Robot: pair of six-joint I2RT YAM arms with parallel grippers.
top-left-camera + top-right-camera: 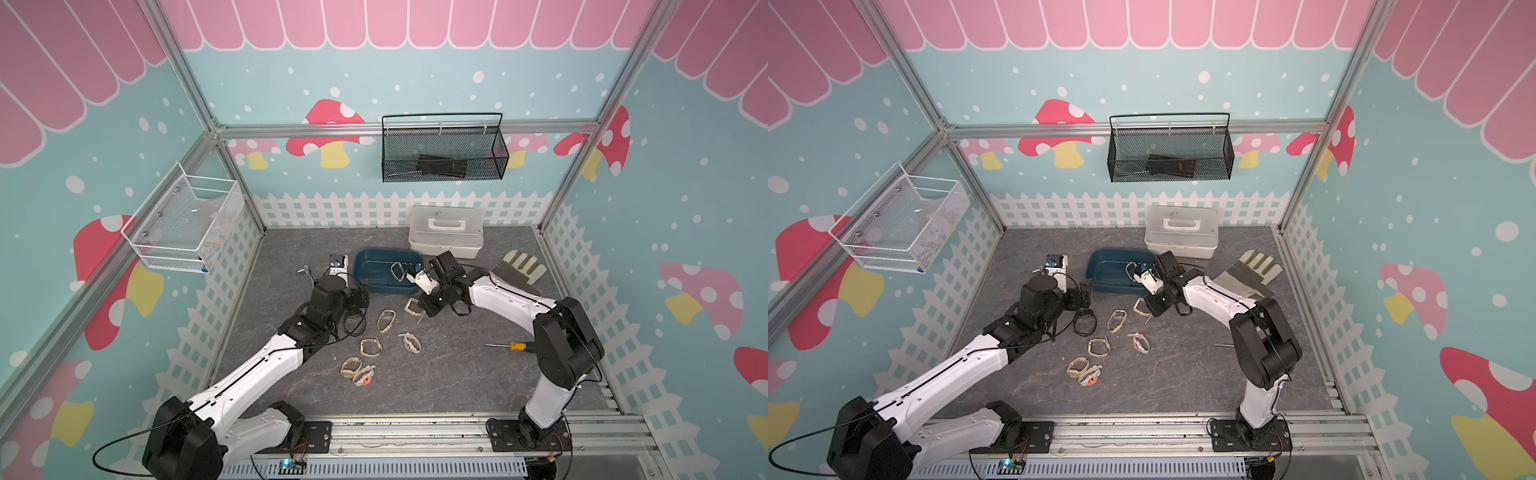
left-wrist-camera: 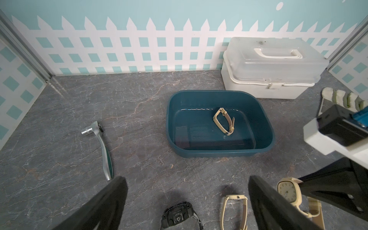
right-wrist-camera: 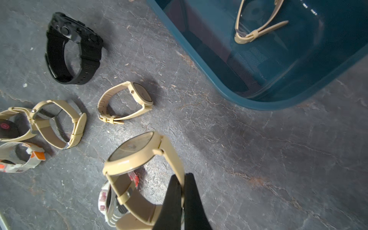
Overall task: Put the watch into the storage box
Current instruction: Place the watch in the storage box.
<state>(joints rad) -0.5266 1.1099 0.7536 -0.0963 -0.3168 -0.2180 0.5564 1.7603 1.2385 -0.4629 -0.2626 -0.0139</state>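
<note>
The dark teal storage box (image 1: pixel 368 272) (image 2: pixel 199 154) (image 3: pixel 268 103) sits mid-table with one beige watch (image 1: pixel 397 271) (image 2: pixel 224 121) lying in it. My right gripper (image 3: pixel 182 176) (image 1: pixel 420 309) is shut on the strap of a beige square-faced watch (image 3: pixel 135 153) (image 1: pixel 412 306) (image 2: pixel 286 189), just in front of the box's near right corner. I cannot tell whether that watch is clear of the table. My left gripper (image 2: pixel 186 178) (image 1: pixel 357 299) hangs open to the left of the box, over a black watch (image 2: pixel 177 215) (image 3: pixel 73 49), with nothing between its fingers.
Several more watches (image 1: pixel 385 321) (image 1: pixel 370 347) (image 1: pixel 411 343) lie on the table in front of the box. A white lidded case (image 1: pixel 446 235) stands behind it, a glove (image 1: pixel 517 268) to its right, a ratchet wrench (image 2: pixel 101 147) to its left. A screwdriver (image 1: pixel 509 346) lies by the right arm.
</note>
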